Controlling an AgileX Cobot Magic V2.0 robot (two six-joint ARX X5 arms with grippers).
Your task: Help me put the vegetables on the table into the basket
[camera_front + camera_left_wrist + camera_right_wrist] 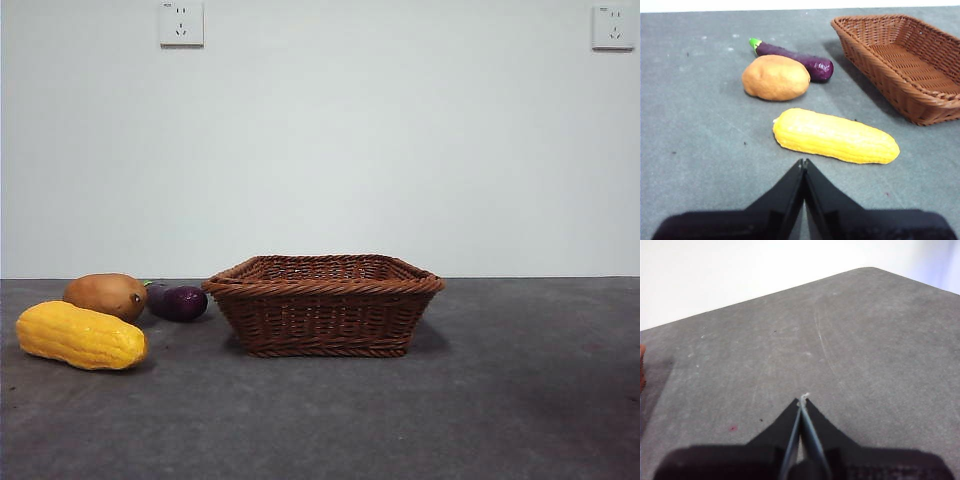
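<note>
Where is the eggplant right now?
In the front view the eggplant lies on the table, between the potato and the basket, behind the corn.

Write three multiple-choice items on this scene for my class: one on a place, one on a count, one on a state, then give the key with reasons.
1. Where do the vegetables lie?
A. In the basket
B. On the table beside the basket
C. In a gripper

2. How many vegetables are there?
A. Two
B. Three
C. Five

3. How do the left gripper's jaws stand?
A. Shut, holding nothing
B. Wide open
C. Shut on the corn

Key:
1 B: corn, potato and eggplant rest on the table next to the basket.
2 B: exactly those three show.
3 A: the left gripper has its tips meeting short of the corn.
</note>
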